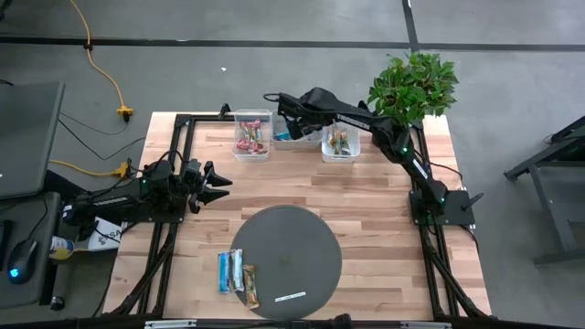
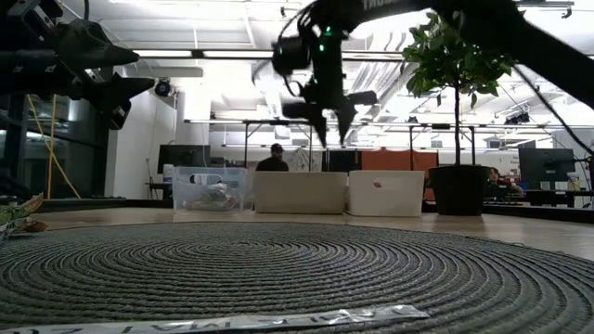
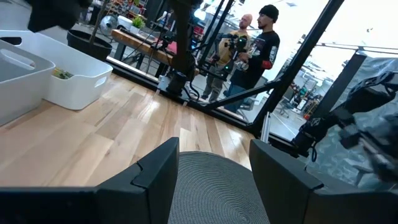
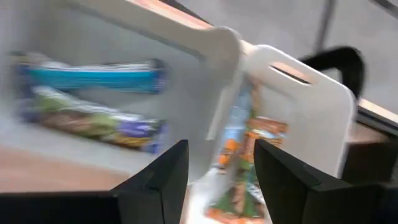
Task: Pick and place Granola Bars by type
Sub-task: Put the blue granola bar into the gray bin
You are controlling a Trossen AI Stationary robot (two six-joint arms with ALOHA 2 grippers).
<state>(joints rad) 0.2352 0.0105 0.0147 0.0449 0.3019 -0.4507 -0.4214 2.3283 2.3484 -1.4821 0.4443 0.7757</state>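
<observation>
Grey concrete floor surrounds a pale wooden table (image 1: 384, 219) in the high view; a round grey mat (image 1: 285, 260) lies toward its near edge, with three granola bars (image 1: 237, 273) side by side at the mat's left rim and a thin white label strip (image 1: 291, 296) on the mat near its near rim; along the far edge stand a clear bin (image 1: 252, 134) of red-pink bars, a middle white bin (image 1: 300, 137), and a right white bin (image 1: 340, 144) of brown-orange-green bars; a potted plant (image 1: 413, 84) fills the far right corner; the right gripper (image 1: 277, 99) hangs above the middle bin, and the left gripper (image 1: 219, 185) waits over the table's left side, jaws apart and empty.

Low view: the mat spreads across the foreground with the strip on it; the three bins line the far edge, and the right gripper hangs above them, fingers parted, holding nothing.

Left wrist view: its fingers (image 3: 155, 180) stand wide over the mat; two people stand beyond the table.

Right wrist view: parted fingers (image 4: 163, 174) hover above the middle bin, where a blue bar (image 4: 93, 78) and a greenish bar (image 4: 90, 121) lie; brown-orange-green bars (image 4: 249, 155) sit in the neighbouring bin.
</observation>
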